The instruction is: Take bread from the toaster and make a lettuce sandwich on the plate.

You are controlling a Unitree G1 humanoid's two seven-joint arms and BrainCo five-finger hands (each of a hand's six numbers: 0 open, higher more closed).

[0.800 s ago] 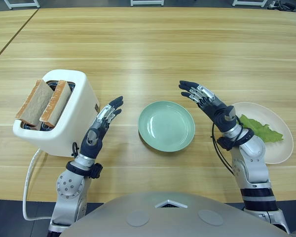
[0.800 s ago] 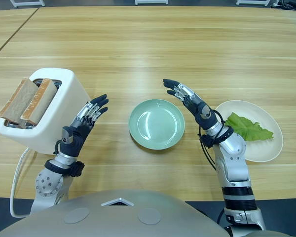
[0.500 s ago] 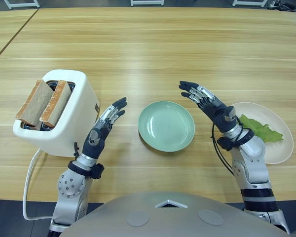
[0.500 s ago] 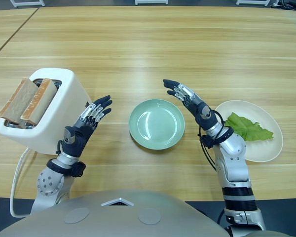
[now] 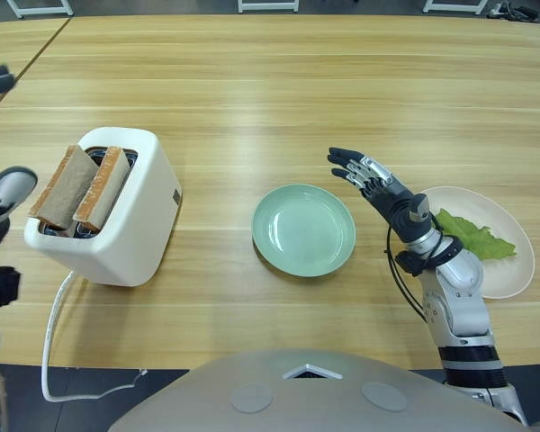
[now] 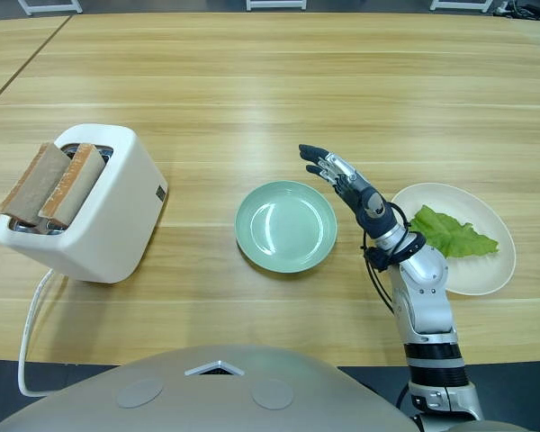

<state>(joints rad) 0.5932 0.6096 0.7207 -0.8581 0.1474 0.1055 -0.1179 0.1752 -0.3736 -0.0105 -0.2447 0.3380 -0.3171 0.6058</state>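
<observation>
Slices (image 5: 63, 187), plates (image 5: 303, 229) — two; toaster (image 5: 139, 225), leaf (image 5: 475, 236) — one

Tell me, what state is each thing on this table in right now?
toaster, upright, both slots filled
bread slices, popped up, not taken out
green plate, empty
lettuce leaf, lying flat, untouched
white plate, holding the lettuce leaf
right hand, fingers open, holding nothing

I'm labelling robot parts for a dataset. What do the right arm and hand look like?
The right hand is dark, near black, with silver metal segments along the fingers and a round silver disc on its back. A black cuff rings the wrist. The forearm is a smooth silver-grey shell, and a thin black cable loops beside it.
</observation>
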